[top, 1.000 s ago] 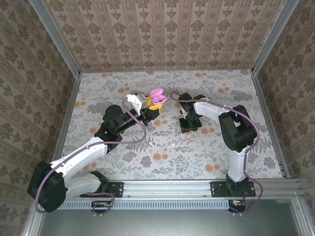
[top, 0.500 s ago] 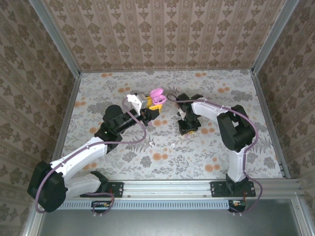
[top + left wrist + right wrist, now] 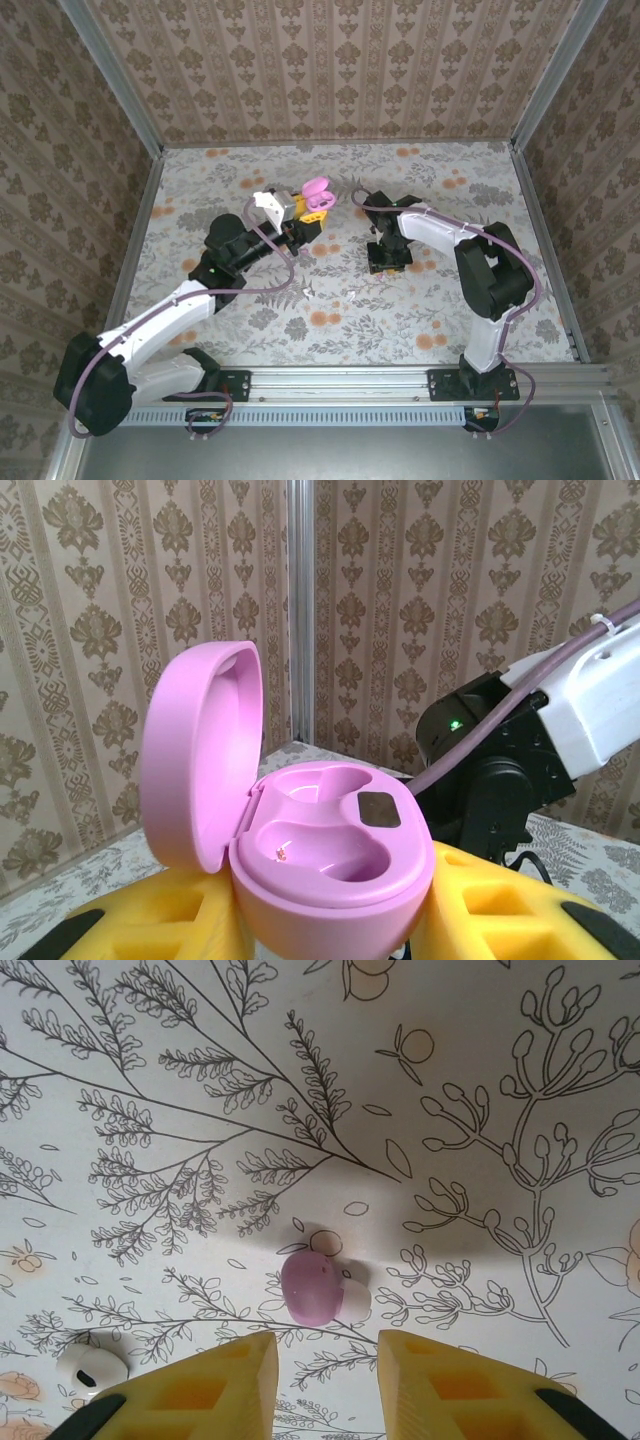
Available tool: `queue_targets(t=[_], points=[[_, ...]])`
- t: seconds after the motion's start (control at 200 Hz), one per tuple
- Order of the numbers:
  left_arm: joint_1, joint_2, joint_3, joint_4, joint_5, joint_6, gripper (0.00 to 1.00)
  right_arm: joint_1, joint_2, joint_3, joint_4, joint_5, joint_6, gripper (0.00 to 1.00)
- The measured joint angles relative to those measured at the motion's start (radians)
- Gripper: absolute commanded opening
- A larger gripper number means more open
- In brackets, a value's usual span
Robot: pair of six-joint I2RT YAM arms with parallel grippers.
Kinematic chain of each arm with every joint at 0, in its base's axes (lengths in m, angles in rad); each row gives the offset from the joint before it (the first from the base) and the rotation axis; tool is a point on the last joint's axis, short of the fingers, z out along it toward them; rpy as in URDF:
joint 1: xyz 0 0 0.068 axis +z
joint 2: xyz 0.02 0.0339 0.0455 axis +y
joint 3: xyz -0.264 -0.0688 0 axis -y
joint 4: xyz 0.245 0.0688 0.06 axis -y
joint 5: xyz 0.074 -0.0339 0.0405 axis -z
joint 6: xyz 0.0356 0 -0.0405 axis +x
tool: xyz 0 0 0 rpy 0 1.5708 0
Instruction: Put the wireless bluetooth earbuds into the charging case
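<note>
The pink charging case (image 3: 330, 850) is gripped between the yellow fingers (image 3: 150, 925) of the left end effector (image 3: 330, 925), low in the middle of the left wrist view. Its lid is swung open, up and to the left, and two hollow cups are seen inside. From above, the case (image 3: 318, 190) is seen in the upper middle of the frame.

In the right wrist view, the right end effector (image 3: 325, 1370) is pointed down at the flowered tabletop (image 3: 500, 1110). Its fingers are set a little apart, and nothing is held. A pink earbud (image 3: 308, 1285) is seen lying just above the gap. A white earbud (image 3: 92, 1368) is seen at the lower left.
</note>
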Motion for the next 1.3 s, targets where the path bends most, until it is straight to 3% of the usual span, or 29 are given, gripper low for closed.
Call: queue_targets(t=[1.3], points=[[0.002, -0.002, 0.000, 0.000, 0.000, 0.000, 0.39, 0.022, 0.052, -0.010, 0.039, 0.025, 0.040, 0.32]])
